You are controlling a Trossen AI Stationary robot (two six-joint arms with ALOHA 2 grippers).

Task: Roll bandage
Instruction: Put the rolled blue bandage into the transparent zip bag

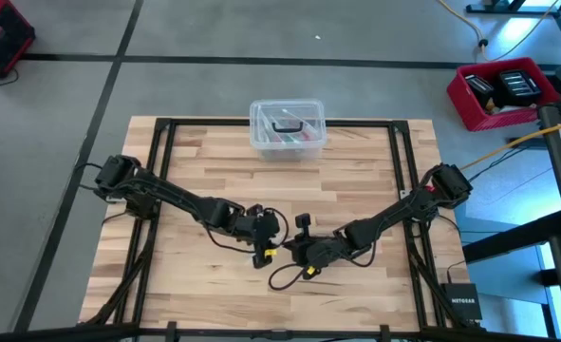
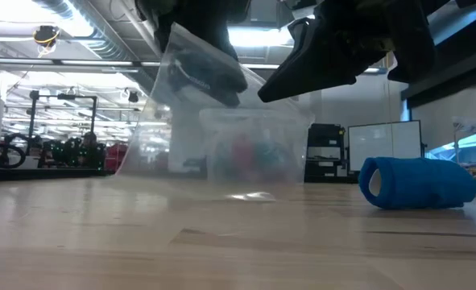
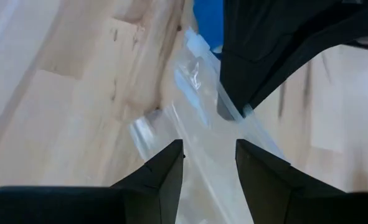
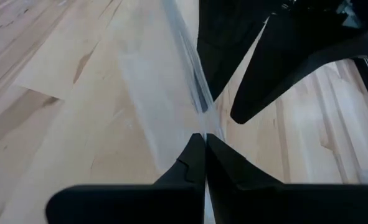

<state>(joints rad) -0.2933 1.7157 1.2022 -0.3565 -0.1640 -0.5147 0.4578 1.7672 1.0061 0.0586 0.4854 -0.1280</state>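
The pale planked wooden bench (image 1: 214, 180) fills the middle of the high view, with bare boards open toward its lower left corner. A clear lidded plastic box (image 1: 288, 129) sits at the top centre edge. A thin, glossy clear bag (image 2: 181, 121) hangs crumpled at centre — the right claw (image 4: 204, 138) is pinched tight on its edge, while the left claw (image 3: 208, 149) stands parted around the film. The bandage (image 2: 419, 184) — a soft, compact blue roll — lies on the bench at the low view's right.

High view looks straight down; low view sits level at tabletop; both wrist views closely share the clear bag (image 3: 196, 118).
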